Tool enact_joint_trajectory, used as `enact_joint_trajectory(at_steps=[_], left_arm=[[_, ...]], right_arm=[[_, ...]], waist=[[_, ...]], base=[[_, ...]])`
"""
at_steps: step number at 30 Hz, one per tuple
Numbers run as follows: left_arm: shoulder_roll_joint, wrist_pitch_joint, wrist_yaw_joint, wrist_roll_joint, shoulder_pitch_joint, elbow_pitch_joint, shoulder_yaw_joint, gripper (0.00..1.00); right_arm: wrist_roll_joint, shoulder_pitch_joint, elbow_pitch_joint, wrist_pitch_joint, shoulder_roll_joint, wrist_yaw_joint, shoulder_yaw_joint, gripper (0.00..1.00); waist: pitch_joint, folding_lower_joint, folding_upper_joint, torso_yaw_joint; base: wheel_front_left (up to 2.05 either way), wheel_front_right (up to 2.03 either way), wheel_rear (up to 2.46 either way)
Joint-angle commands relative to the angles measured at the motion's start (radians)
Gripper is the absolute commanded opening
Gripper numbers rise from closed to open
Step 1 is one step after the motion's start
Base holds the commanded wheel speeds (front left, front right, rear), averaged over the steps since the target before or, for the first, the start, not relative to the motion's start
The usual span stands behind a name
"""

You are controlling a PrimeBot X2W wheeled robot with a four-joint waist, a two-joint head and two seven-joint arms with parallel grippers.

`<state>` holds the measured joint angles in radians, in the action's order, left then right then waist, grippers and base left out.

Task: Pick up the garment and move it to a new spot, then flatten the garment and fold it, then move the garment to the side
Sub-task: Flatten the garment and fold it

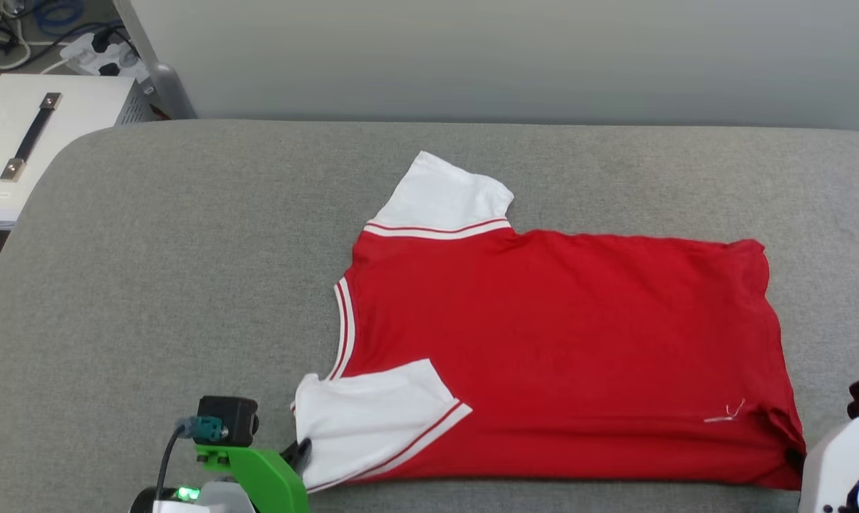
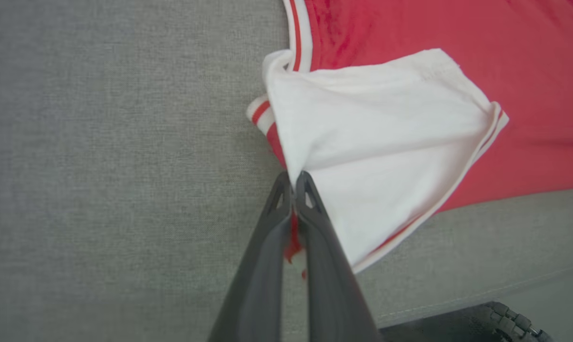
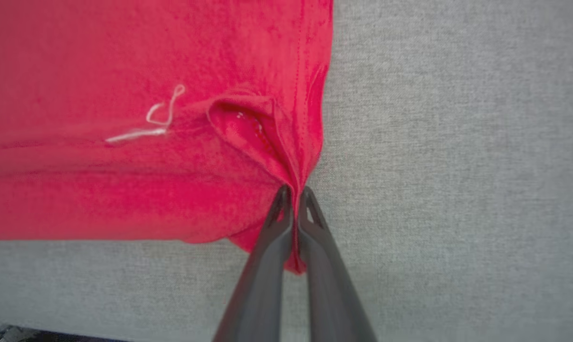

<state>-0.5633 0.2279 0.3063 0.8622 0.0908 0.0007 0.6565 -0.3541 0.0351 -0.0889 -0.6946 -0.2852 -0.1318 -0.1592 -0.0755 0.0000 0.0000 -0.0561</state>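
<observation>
The red jersey T-shirt with white short sleeves (image 1: 558,335) lies flat on the grey fabric tabletop (image 1: 187,271), long axis 9-to-3 o'clock, neck toward 9. The left hand (image 2: 293,183), fully closed, pinches the near sleeve's edge. The right hand (image 3: 294,197), fully closed, pinches the 5 o'clock hem corner.

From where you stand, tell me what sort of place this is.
Likely a robot lab or test room, not a home: a grey padded worktop holds the garment, and beside it sit a white equipment case with a black handle and a power strip with cables.
</observation>
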Motion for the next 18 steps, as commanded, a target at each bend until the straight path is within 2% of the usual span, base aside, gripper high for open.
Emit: enact_joint_trajectory(at_steps=[1,8,18], left_arm=[[-0.016,0.008,0.011,0.012,-0.028,-0.003,-0.001,0.0],[-0.016,0.026,0.012,0.033,-0.067,0.0,0.013,0.0],[0.026,0.0,-0.031,0.029,-0.02,0.1,0.027,0.0]], right_arm=[[-0.007,0.029,0.018,-0.021,-0.011,0.001,-0.014,0.0],[-0.014,0.11,0.088,-0.098,0.008,0.001,-0.056,0.0],[0.003,0.08,0.047,-0.057,0.031,0.001,-0.039,0.0]], waist=[[0.022,0.0,0.0,0.003],[0.026,0.0,0.0,0.004],[-0.026,0.0,0.0,0.012]], base=[[0.0,0.0,0.0],[0.0,0.0,0.0],[0.0,0.0,0.0]])
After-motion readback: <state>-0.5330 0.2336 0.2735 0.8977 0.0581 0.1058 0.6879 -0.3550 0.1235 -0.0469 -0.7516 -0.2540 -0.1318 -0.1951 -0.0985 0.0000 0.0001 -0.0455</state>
